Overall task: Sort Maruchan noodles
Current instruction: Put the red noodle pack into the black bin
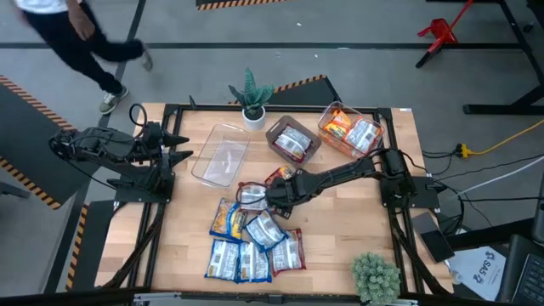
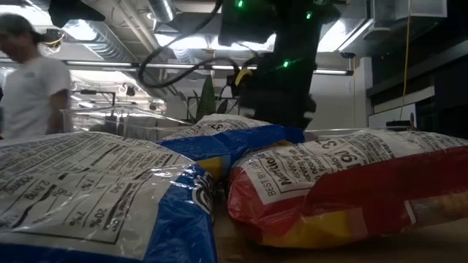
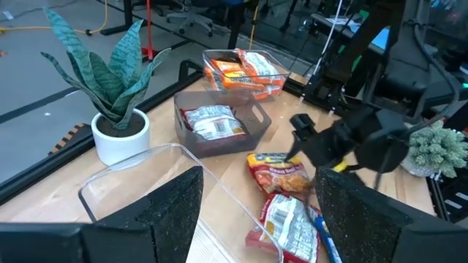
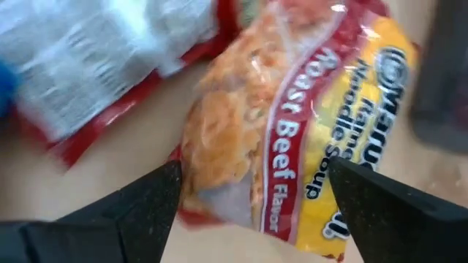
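Your left pincer [image 1: 183, 146] waits open at the worktop's [image 1: 340, 229] left edge, well apart from the packets, so nothing there should go wrong.

Your right pincer [image 4: 252, 191] hangs with its fingers spread over the Roast Beef packet [image 4: 292, 124], gripping nothing. That packet lies flat right under the pincer, with a red-edged packet [image 4: 95, 66] just beside it. If you close here, one finger could snag that neighbour and drag it along, or the glossy wrapper could slip out.

The rest of the noodle pile [image 1: 251, 242] lies just beyond the right pincer, toward the worktop's near edge. From table height the nearest packets block the pincer tips, so you cannot tell whether they touch the wrapper.
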